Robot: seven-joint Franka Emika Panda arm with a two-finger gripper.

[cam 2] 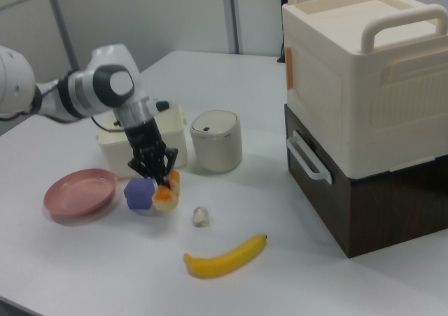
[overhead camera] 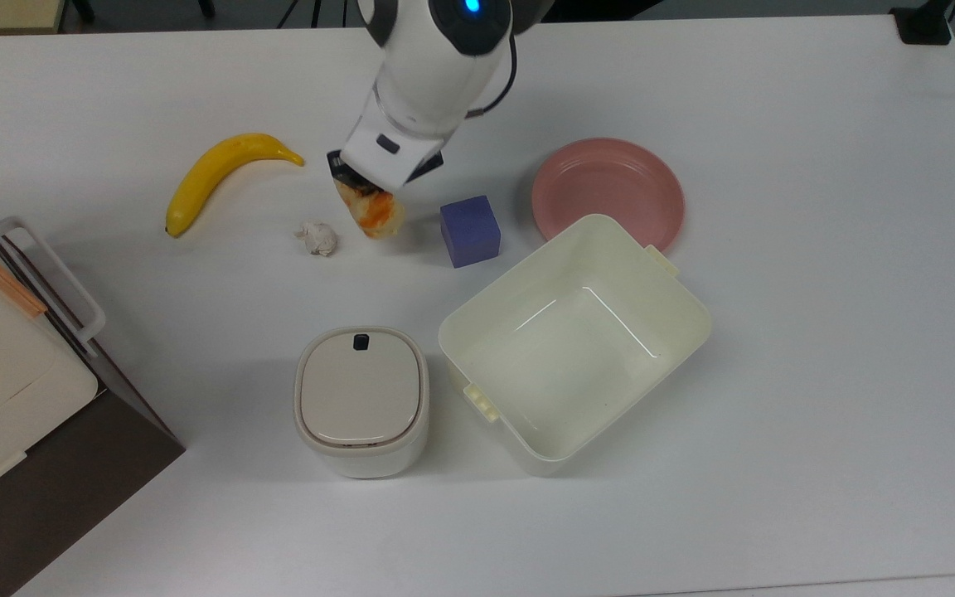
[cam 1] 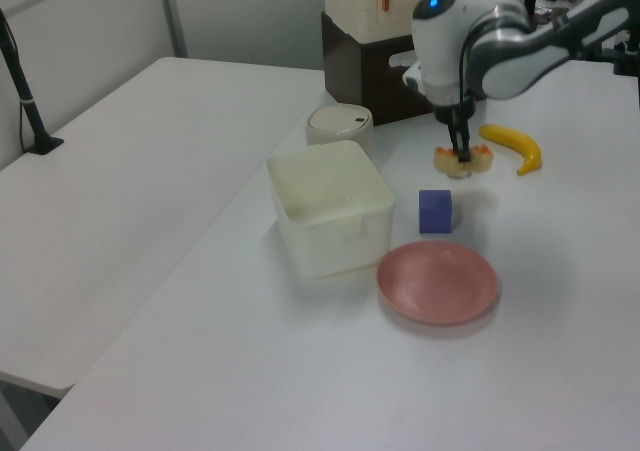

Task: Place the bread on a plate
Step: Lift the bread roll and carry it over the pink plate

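Note:
The bread (overhead camera: 371,213) (cam 1: 460,160) (cam 2: 166,191), a small golden-brown bun with an orange glazed top, hangs above the table. My gripper (overhead camera: 359,189) (cam 1: 461,153) (cam 2: 163,178) is shut on the bread from above. The pink plate (overhead camera: 608,193) (cam 1: 437,282) (cam 2: 81,192) lies empty on the table, to the right of the bread in the top view, with the purple cube (overhead camera: 470,230) (cam 1: 435,211) (cam 2: 139,193) between them.
A cream tub (overhead camera: 574,341) stands close to the plate's near edge in the top view. A lidded white canister (overhead camera: 361,400), a white wad (overhead camera: 317,238) and a banana (overhead camera: 218,175) lie around. A cream box on a dark base (cam 2: 364,106) stands at the top view's left.

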